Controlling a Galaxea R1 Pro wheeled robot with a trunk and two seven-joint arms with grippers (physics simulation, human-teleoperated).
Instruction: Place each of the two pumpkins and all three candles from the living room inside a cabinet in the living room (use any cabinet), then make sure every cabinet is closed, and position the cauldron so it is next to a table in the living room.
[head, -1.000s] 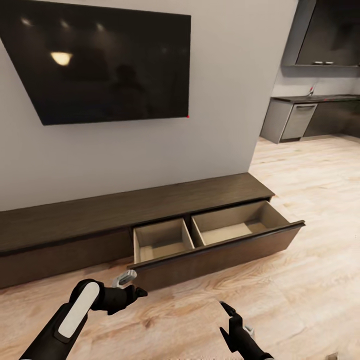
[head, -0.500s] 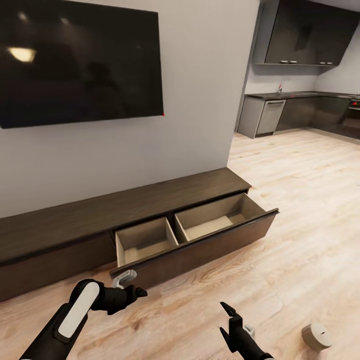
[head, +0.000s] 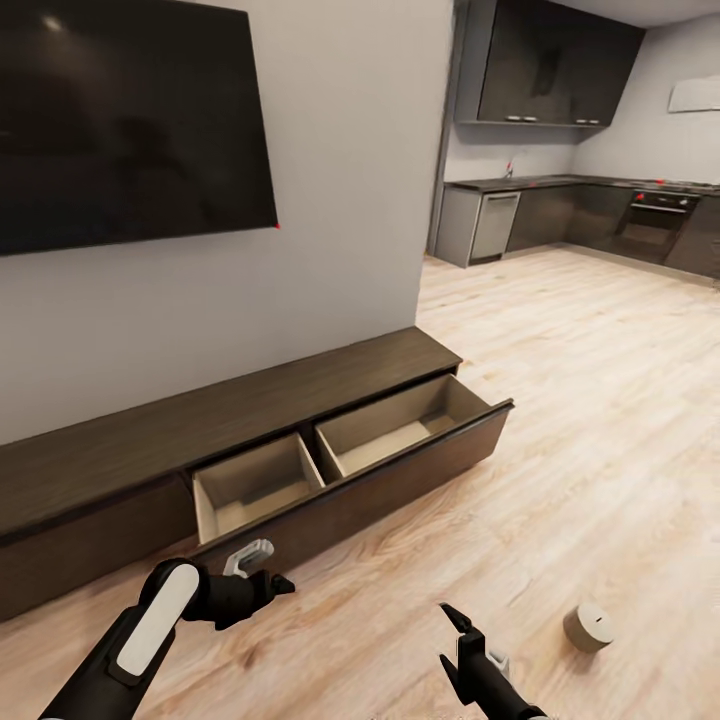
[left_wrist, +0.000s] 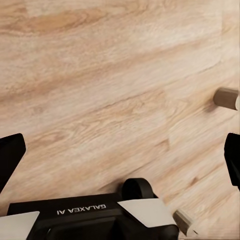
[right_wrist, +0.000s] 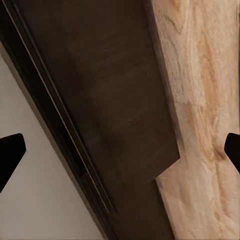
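Far left in your head view, a black wall TV (head: 120, 130) hangs on the grey wall above the cabinet (head: 200, 430), the long low dark-brown unit running along that wall. Your left gripper (head: 272, 582) hovers over the wood floor (head: 560, 400) just in front of the cabinet's left part, arm coming in from the lower left corner. In the left wrist view its fingertips (left_wrist: 10, 157) sit at opposite edges, wide apart, nothing between them, so that hand is released and empty; only floor planks lie under it, plus two small beige cylinders (left_wrist: 226, 98) lying on the floor off to the side.

Middle: one wide cabinet drawer (head: 350, 460) is pulled out, split into two pale beige compartments, both bare as far as you can see.

Your right gripper (head: 458, 640) hangs low over the floor, right of the left one and well apart from it. The right wrist view looks at the dark cabinet front, its fingertips (right_wrist: 11, 150) spread to the picture's edges, nothing held: released too.

Right of that, a small beige cylindrical object (head: 588, 627) stands on the floor, well apart from the cabinet; cannot tell what it is.

Far right, back: dark grey kitchen cupboards (head: 560, 65) and counter (head: 520, 183).
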